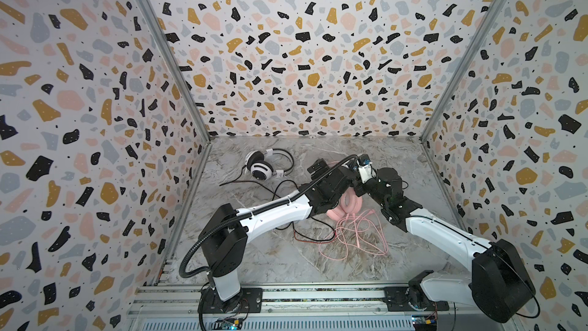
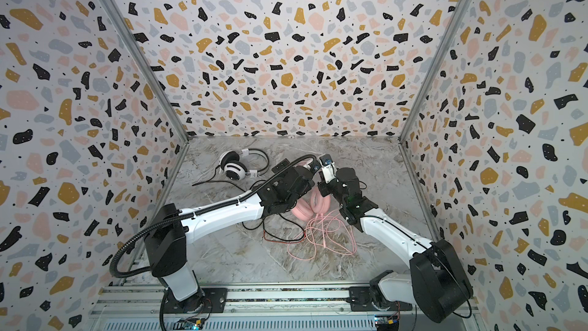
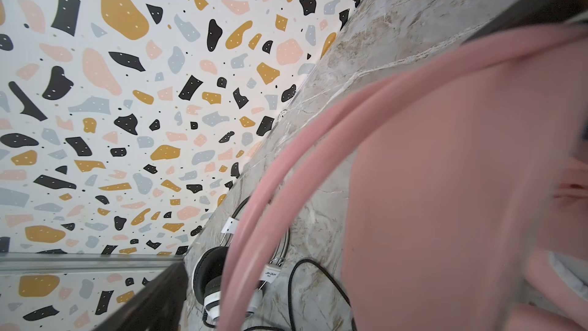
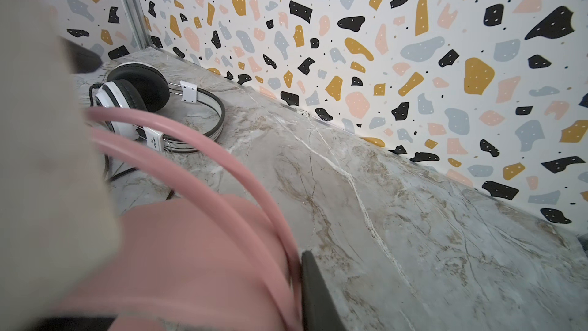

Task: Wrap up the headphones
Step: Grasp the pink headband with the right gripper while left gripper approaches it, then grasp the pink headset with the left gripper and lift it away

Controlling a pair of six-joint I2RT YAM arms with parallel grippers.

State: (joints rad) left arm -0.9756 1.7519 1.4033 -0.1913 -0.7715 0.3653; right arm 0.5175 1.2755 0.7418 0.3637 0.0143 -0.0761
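Short of the jaws, the pink cable [image 1: 353,238] lies in a loose tangle on the bench [image 1: 404,154]. The left jaws stand wide about the pink headset [image 1: 334,214] — the right jaws, narrow, grip it. Beyond both, well apart, lies the white headset [image 1: 261,168].

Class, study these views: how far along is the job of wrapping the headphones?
Done: nothing; the pink cable lies loose and tangled, the black cable of the white headset trails unwrapped. In hand: the right tool seems to pinch the band of the pink headset; the open left tool straddles it. Left: wrapping both cables.
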